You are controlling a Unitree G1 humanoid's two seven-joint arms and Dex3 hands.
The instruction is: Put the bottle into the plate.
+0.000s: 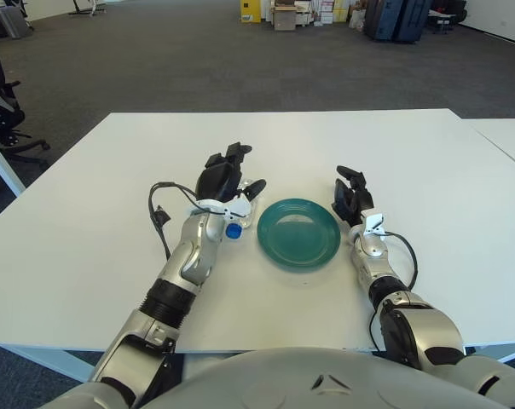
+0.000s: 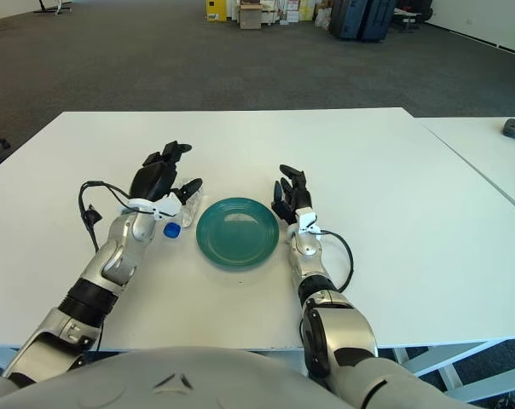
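White table (image 1: 87,256) fills the near view, with both arms reaching forward over it. Nearest of the task's things is the green plate (image 1: 298,232), lying flat and bare between the two hands. Just right of its rim shows the right hand (image 1: 350,198), fingers loosely upright and relaxed, holding nothing.

On the plate's left side the bottle (image 2: 188,211) lies on its side on the table, its blue cap (image 1: 233,230) pointing toward the robot. It is clear plastic and sits just beside the plate's left rim, not on it. Most of its body is covered by the left hand (image 1: 226,181), which is over it with the black fingers (image 1: 237,153) spread upward and forward and the thumb (image 1: 254,187) angled out toward the plate. The fingers are open, not closed round the bottle; whether the palm touches it cannot be told. A black cable (image 1: 162,220) loops out from that wrist on the left.

Farther off, the table's far edge meets grey carpet (image 1: 155,60). A chair (image 1: 0,102) stands at the far left, and boxes and dark cases (image 1: 394,19) line the back of the room.
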